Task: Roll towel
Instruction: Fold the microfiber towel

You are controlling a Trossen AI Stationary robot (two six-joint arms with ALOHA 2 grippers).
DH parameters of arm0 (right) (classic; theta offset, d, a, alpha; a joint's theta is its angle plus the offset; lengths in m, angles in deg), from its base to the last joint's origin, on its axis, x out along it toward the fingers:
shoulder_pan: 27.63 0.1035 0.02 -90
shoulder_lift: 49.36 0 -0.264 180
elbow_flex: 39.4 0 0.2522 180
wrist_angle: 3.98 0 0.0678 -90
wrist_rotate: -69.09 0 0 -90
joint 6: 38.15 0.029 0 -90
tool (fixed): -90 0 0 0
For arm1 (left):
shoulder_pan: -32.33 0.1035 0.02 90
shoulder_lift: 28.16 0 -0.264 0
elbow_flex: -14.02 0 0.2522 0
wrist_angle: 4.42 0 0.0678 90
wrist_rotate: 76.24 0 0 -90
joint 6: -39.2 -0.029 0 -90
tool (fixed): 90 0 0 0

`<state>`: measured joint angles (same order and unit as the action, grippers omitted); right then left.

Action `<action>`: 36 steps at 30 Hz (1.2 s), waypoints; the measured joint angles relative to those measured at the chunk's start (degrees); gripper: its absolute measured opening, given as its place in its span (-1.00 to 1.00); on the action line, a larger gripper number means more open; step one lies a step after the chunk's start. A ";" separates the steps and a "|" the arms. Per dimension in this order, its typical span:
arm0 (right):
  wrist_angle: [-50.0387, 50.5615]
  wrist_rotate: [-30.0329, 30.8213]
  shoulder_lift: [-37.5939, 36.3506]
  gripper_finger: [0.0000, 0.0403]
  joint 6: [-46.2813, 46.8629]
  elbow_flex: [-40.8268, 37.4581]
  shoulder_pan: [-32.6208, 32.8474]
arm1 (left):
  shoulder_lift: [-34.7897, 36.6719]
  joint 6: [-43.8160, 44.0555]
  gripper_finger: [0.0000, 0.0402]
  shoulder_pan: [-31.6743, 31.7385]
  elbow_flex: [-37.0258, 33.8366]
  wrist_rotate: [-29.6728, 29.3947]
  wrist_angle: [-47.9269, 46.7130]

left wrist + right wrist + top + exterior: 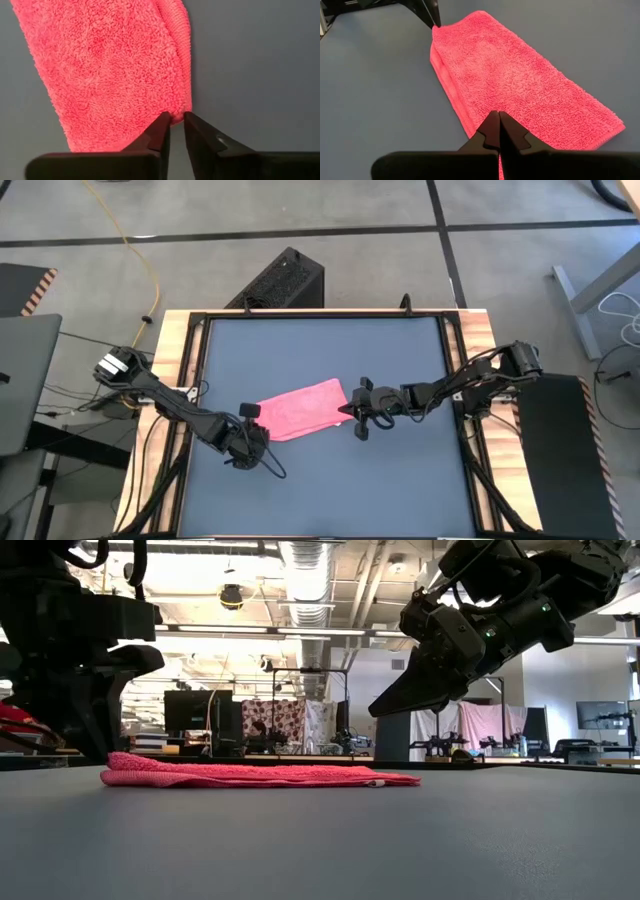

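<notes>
The pink towel (303, 408) lies folded and flat on the dark tabletop (320, 490), near its middle, and is also seen as a low strip in the low view (250, 776). My left gripper (176, 119) is at the towel's left end, closed on its near corner. My right gripper (498, 120) hangs shut above the towel's right end (345, 402). In the low view my right gripper (376, 710) is raised clear of the cloth and touches nothing. My left gripper pinches the towel's left near corner (178, 116) between its two fingertips (434, 20). The fingers slant down from the table's left side. How many layers they have I cannot tell. The towel rests slack and flat on the table, not lifted.
Bare dark tabletop surrounds the towel on all sides. A wooden frame (170, 380) borders the table. A black box (285, 278) stands on the floor beyond the far edge, and cables trail beside the left arm (150, 385).
</notes>
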<state>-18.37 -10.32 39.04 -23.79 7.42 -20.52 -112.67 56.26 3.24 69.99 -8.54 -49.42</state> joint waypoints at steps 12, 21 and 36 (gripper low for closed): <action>-0.17 0.30 -0.02 -0.92 -0.49 0.00 0.41 | 0.20 -4.14 -1.00 3.78 2.04 -3.54 6.19; -6.59 7.36 7.81 -0.92 -0.43 0.00 0.68 | 0.22 -5.07 -1.00 8.61 8.24 0.04 -0.40; -3.29 7.54 18.58 -0.92 -0.31 6.36 -3.52 | 0.24 3.81 -1.00 11.34 15.12 16.80 -14.99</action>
<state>-21.66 -2.78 57.62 -24.10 13.78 -24.04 -112.43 60.08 14.59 85.11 8.26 -64.40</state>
